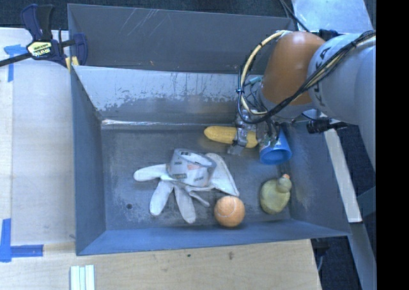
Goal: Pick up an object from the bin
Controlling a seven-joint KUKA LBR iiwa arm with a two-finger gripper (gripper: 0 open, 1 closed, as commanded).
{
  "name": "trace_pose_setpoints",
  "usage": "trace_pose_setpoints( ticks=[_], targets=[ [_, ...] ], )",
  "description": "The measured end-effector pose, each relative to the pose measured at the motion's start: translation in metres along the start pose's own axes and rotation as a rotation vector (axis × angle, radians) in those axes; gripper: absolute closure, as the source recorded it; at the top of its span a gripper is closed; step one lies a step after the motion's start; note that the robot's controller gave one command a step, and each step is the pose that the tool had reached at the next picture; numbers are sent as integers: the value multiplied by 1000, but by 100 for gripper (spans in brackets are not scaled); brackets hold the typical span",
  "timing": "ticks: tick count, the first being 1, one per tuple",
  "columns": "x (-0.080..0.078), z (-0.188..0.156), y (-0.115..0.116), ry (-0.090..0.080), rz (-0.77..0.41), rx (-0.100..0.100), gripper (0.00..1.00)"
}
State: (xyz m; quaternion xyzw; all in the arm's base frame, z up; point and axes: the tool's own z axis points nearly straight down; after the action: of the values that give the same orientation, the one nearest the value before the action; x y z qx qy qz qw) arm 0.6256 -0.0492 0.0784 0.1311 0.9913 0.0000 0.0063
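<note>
Crosswise, yellow cob (219, 134), tip leftward.

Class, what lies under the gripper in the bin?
A yellow corn cob, near the back wall. The gripper covers its right end, so what lies beneath there is hidden.

Robot lab: arm (348, 71) over metal bin (86, 154)

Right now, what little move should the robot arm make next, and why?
Probably a small nudge toward the middle of the yellow corn-like thing, before any lift. The gripper sits over that thing's right end near the back wall, with the blue cup crowding its other side. A grab at the very end would likely slip.
</note>
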Motion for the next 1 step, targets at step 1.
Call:
trace_pose_setpoints(
  ticks=[1],
  targets=[
    [0,0,0,0,-1,0,100]
  ],
)
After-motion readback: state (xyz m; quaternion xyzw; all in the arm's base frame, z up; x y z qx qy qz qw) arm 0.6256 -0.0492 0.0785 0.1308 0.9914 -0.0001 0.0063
